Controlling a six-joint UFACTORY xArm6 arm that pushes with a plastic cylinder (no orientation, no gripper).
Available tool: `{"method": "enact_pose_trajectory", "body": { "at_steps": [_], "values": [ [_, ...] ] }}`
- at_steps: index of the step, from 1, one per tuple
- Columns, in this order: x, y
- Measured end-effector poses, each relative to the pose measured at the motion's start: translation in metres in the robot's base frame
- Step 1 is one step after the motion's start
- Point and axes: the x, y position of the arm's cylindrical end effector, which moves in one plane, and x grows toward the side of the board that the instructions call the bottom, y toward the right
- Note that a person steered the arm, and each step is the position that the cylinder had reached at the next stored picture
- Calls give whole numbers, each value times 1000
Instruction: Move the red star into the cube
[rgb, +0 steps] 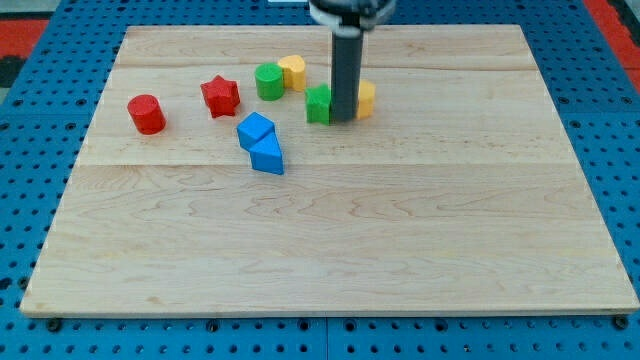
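Honestly, my tip (344, 118) sits between a green block (318, 104) and a yellow one (365, 98), holding nothing. Red star (220, 95) is well left, blue cube (255, 129) just below-right. I'd circle round behind the star's upper left and push diagonally.

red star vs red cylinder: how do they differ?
Shape: the red star has a pointed outline; the red cylinder is round with a flat top. Position: the red star lies nearer the blue cube and my tip; the red cylinder sits alone, furthest toward the view's left. Both are red and upright.
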Motion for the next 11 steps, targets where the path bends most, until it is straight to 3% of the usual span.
{"method": "enact_pose_trajectory", "body": {
  "at_steps": [1, 3, 4, 6, 7, 8, 9, 10, 11],
  "values": [
    [-50, -9],
    [-121, -91],
    [-66, -138],
    [31, -122],
    [20, -128],
    [-25, -154],
    [6, -181],
    [44, -100],
    [52, -49]
  ]
}}
